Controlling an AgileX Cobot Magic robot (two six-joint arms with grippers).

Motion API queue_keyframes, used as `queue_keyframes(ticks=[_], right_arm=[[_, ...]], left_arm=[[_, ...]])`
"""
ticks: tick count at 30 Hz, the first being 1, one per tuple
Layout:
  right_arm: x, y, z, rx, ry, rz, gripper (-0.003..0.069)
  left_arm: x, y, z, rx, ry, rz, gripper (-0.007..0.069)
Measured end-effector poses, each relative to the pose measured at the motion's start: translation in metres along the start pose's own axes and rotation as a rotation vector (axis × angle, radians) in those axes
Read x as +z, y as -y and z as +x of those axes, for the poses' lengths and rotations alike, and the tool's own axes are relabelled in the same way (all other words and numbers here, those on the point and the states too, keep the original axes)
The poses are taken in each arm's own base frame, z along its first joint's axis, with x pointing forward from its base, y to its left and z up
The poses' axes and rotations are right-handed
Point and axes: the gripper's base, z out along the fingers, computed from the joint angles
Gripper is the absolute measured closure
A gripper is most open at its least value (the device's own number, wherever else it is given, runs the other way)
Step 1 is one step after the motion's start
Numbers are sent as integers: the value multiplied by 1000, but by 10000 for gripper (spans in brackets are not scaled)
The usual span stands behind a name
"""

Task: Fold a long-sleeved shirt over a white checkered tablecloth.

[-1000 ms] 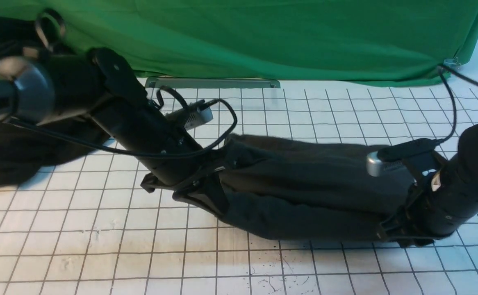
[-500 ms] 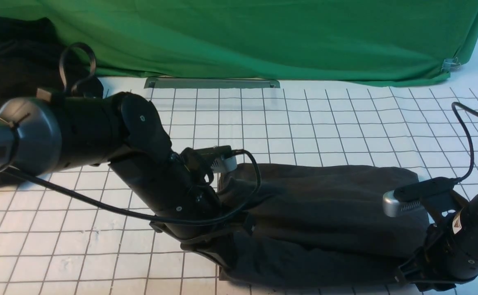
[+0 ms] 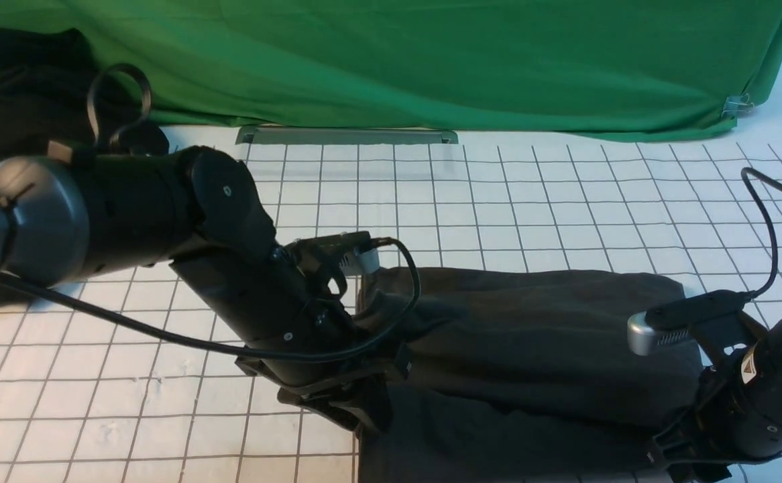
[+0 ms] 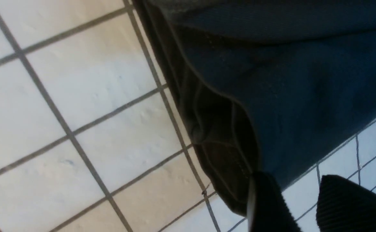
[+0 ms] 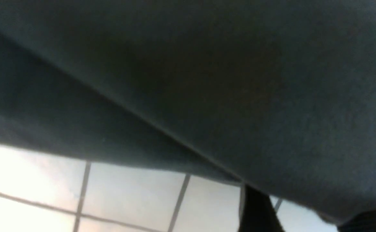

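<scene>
Front view, lower middle to lower right: long-sleeved shirt [image 3: 532, 349], folded into a broad dark band, flat on the white checkered tablecloth [image 3: 498, 194], near edge running off the bottom of the frame.

From the left edge, slanting down toward the lower centre: left arm, thick grey-capped joint at far left, forearm angled downward, black cable looping beneath it, wrist camera [image 3: 354, 255] perched above. Low at the shirt's left end, right at the cloth: left gripper [image 3: 364, 416]. Seen from the left wrist camera: left gripper [image 4: 304, 206] with fingers [image 4: 265, 206] parted, bare tablecloth squares showing in the gap, nothing clamped; layered hem of the shirt just beside one fingertip.

From the right edge, reaching in and down at the lower right corner: right arm, silver-tipped wrist camera [image 3: 659, 329] jutting over the shirt's right end. Tucked low against that end, partly cut by the frame edge: right gripper [image 3: 673, 456]. Seen from the right wrist camera: right gripper [image 5: 310, 219] with fingers [image 5: 255, 209] well apart, shirt edge lying across the gap, no pinch on it.

Along the top: green backdrop cloth [image 3: 431, 60], grey bar [image 3: 347, 136] at its foot. Upper left corner: black garment heap [image 3: 9, 80].
</scene>
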Motion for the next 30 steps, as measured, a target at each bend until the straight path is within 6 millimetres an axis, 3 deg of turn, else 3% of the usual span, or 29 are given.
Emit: queue_keyframes(ticks=[3,7,9,11,13,17,18,19,21,23,26,30], right_arm=[[-7,0,1,-10,21,-1,409],[-39,0,10,-31,104,-4,579],[-51,0,14,-31,137,-6,607],[-79,1,28,-33,223,-12,634],[-101,2,41,-35,293,-16,638],[-140,4,74,-37,443,-25,638],[-140,4,74,-37,440,-25,638],[-160,5,96,-38,553,-32,637],[-170,6,108,-39,616,-36,636],[-192,8,142,-43,804,-42,631],[-209,12,179,-67,1044,-30,628],[-211,15,212,-109,1292,1,623]], left_arm=[[-18,6,-2,50,-3,-13,284],[-69,18,-16,156,65,-83,205],[-84,23,-20,179,101,-97,195],[-109,31,-27,212,181,-113,186],[-119,36,-30,226,213,-112,182],[-123,38,-32,232,234,-110,181],[-123,38,-32,232,234,-111,181],[-123,38,-33,232,241,-112,181],[-123,38,-33,232,243,-112,181],[-123,38,-33,233,248,-114,181],[-123,38,-34,234,256,-114,181],[-123,38,-35,236,270,-114,181]])
